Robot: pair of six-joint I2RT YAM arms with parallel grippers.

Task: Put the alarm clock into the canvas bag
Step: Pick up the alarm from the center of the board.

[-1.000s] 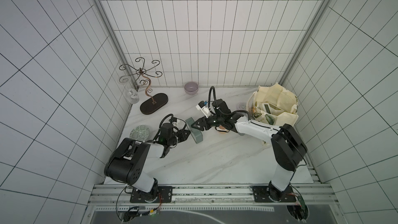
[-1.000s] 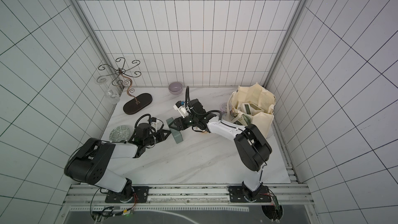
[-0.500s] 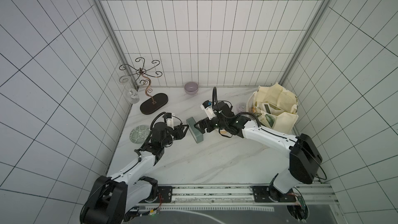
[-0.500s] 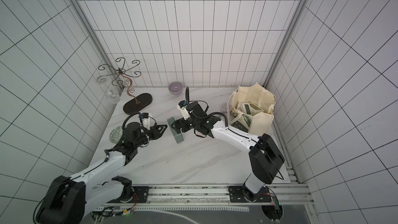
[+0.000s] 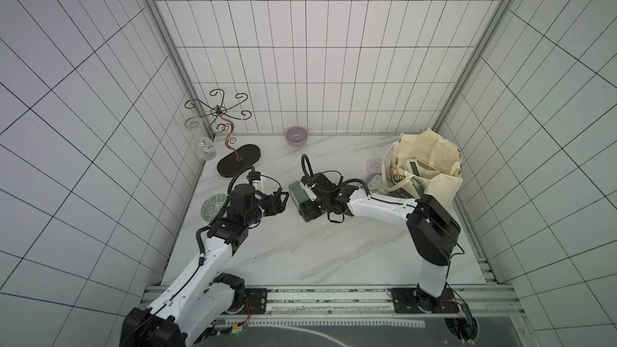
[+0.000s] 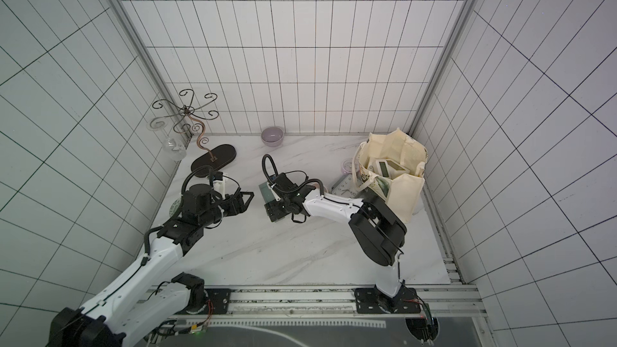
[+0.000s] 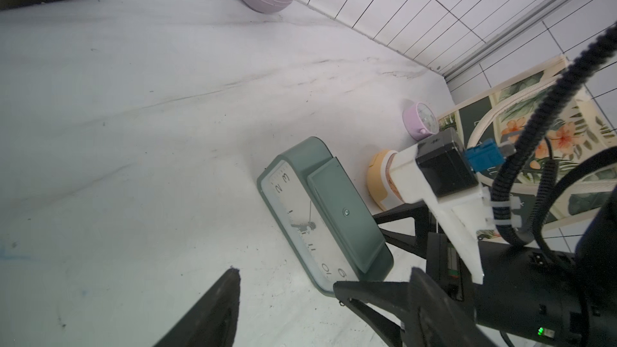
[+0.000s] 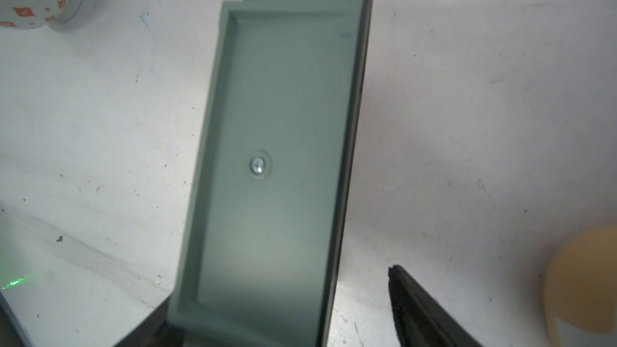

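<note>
A green rectangular alarm clock (image 5: 298,193) (image 6: 267,191) stands on edge mid-table, its white face (image 7: 297,218) turned toward my left gripper. My right gripper (image 5: 301,205) (image 8: 277,295) straddles the clock's end with its jaws open. One finger (image 8: 417,305) stands clear of the clock's thin edge and the other is hidden under the clock's back (image 8: 277,161). My left gripper (image 5: 281,201) (image 7: 287,292) is open and empty, and its fingertips are well above the table, clear of the clock. The canvas bag (image 5: 430,158) (image 6: 394,165) stands open at the back right.
Near the bag's foot are a small purple clock (image 5: 375,165) (image 7: 419,123), a flat white-faced clock (image 5: 375,183) and a yellow round thing (image 7: 380,178). A purple bowl (image 5: 296,135) sits at the back wall. At the left are a wire stand (image 5: 238,163), a glass (image 5: 207,148) and a patterned dish (image 5: 215,206).
My left gripper has opened, and that arm has risen and stretched out. The right arm has come down, with its gripper now over the clock's end. The clock has barely shifted.
</note>
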